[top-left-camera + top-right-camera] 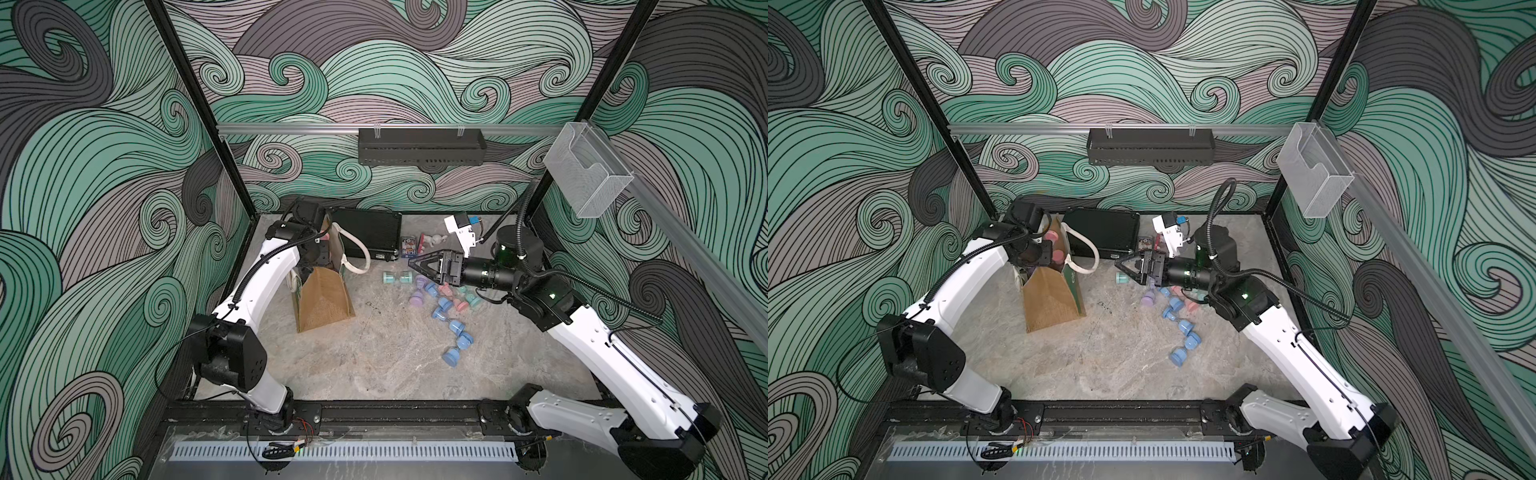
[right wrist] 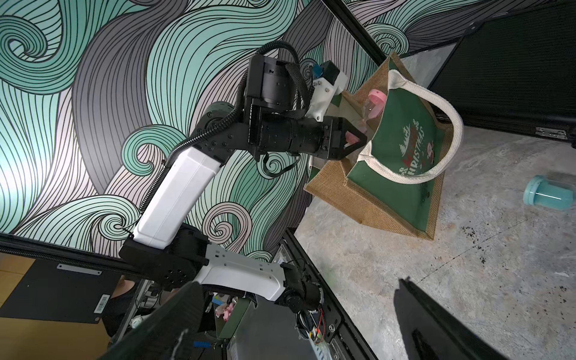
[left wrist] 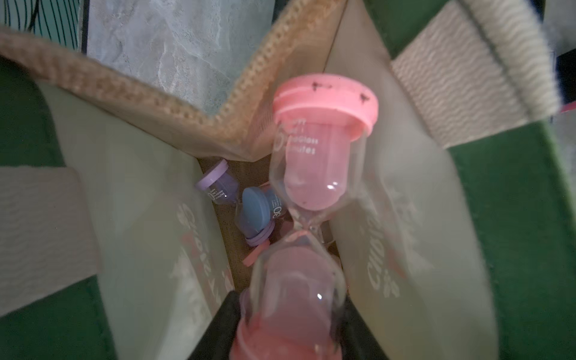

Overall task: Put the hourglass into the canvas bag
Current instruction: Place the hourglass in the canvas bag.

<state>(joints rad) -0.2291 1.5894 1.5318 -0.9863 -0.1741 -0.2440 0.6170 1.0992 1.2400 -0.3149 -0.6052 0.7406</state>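
The canvas bag (image 1: 324,303) (image 1: 1050,303) stands upright at the back left, its mouth open. My left gripper (image 3: 290,327) is shut on the lower end of a pink hourglass (image 3: 311,174) and holds it in the bag's mouth, between the inner walls (image 3: 140,218). The right wrist view shows the same grip (image 2: 358,140) beside the green panel (image 2: 402,149). A purple hourglass (image 3: 218,184) and a blue hourglass (image 3: 258,212) lie on the bag's bottom. My right gripper (image 1: 415,264) (image 1: 1121,264) hovers open and empty to the right of the bag.
Several loose hourglasses lie under and near the right arm: a teal one (image 1: 397,277) (image 2: 548,194), a mixed pile (image 1: 440,295) and blue ones (image 1: 457,332). A flat black case (image 1: 368,237) lies behind the bag, with a small printed box (image 1: 409,245) beside it.
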